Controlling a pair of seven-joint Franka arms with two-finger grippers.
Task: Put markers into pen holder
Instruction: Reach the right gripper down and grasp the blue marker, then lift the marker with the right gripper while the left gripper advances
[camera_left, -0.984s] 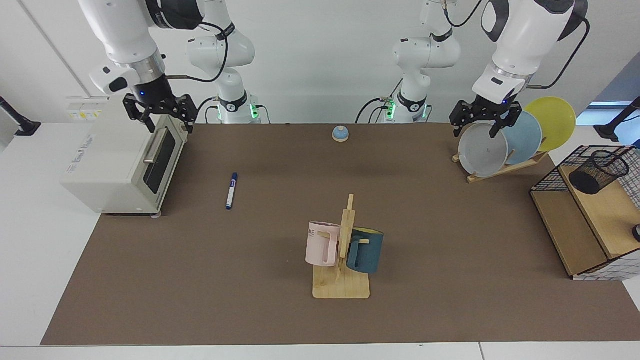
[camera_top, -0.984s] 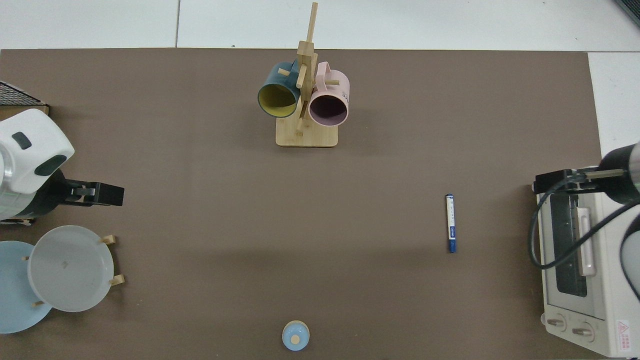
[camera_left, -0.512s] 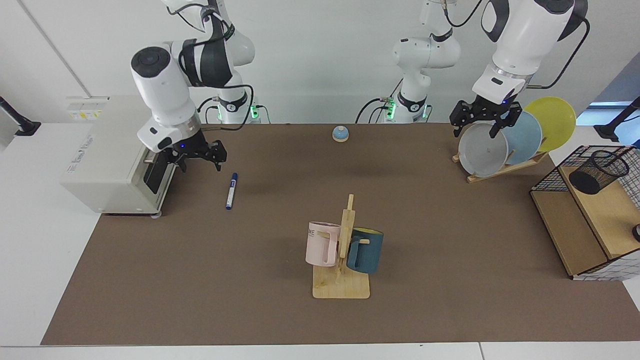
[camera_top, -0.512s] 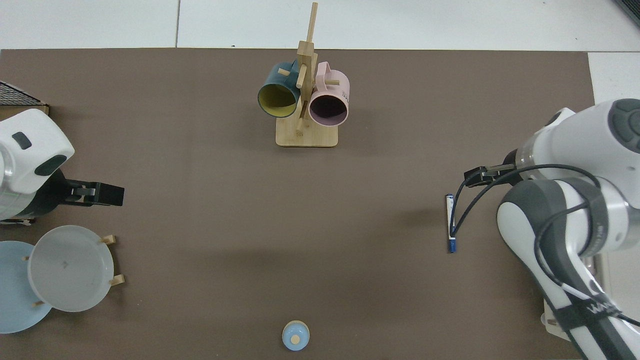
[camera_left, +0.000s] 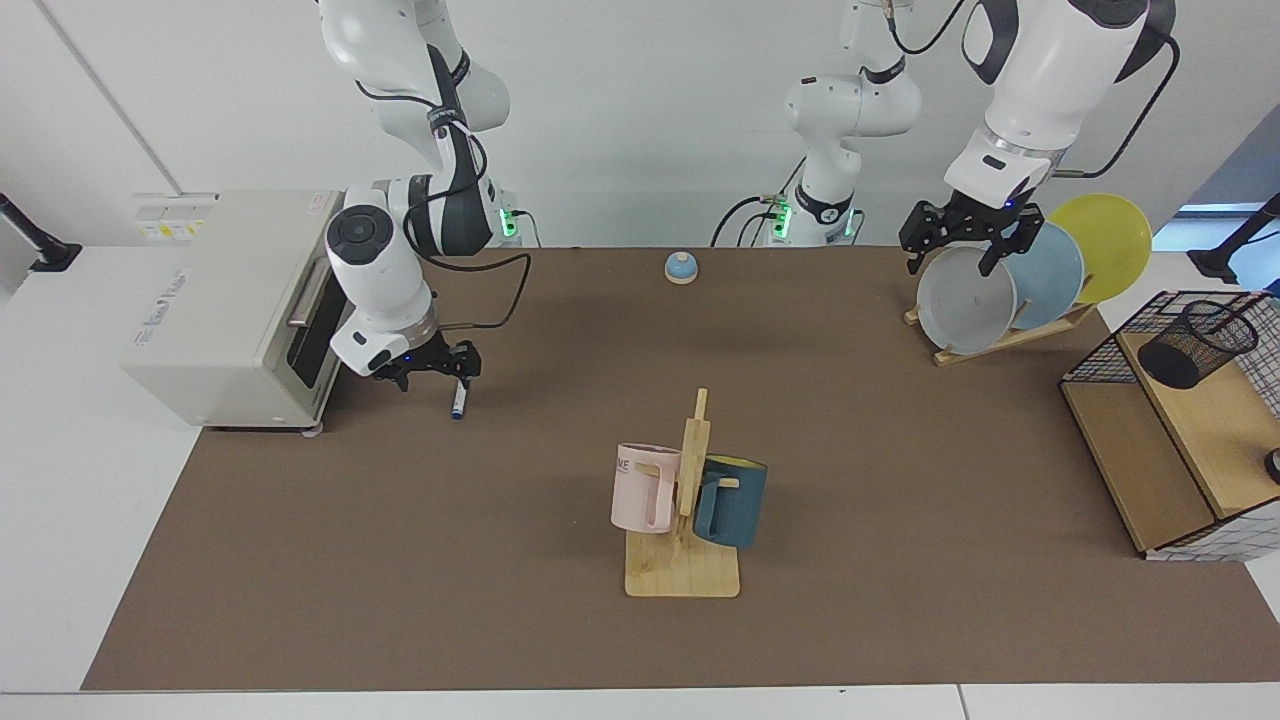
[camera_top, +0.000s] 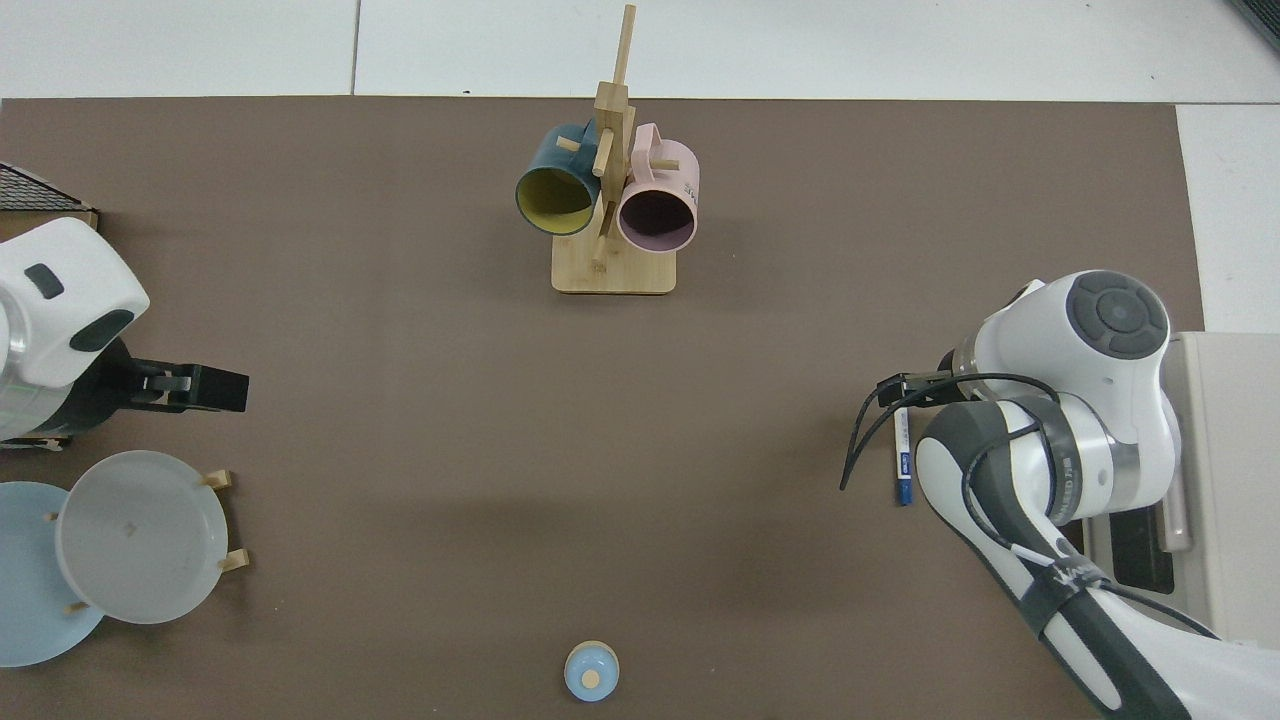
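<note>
Facing view first: the right gripper (camera_left: 432, 368) is low over the brown mat (camera_left: 560, 640), beside the toaster oven (camera_left: 230, 310), right at the marker (camera_left: 458, 404), which lies flat with its lower end poking out below the fingers — whether those fingers are apart or closed on it, I cannot tell. Top view shows the marker (camera_top: 903, 470) half hidden under that arm's wrist and cable. Across the table, the left gripper (camera_left: 962, 245) waits with fingers spread above the grey plate (camera_left: 965, 300) in the plate rack — well away from the pen holder (camera_left: 1197, 343), which sits tilted on the wire rack's wooden shelf (camera_left: 1215, 430).
</note>
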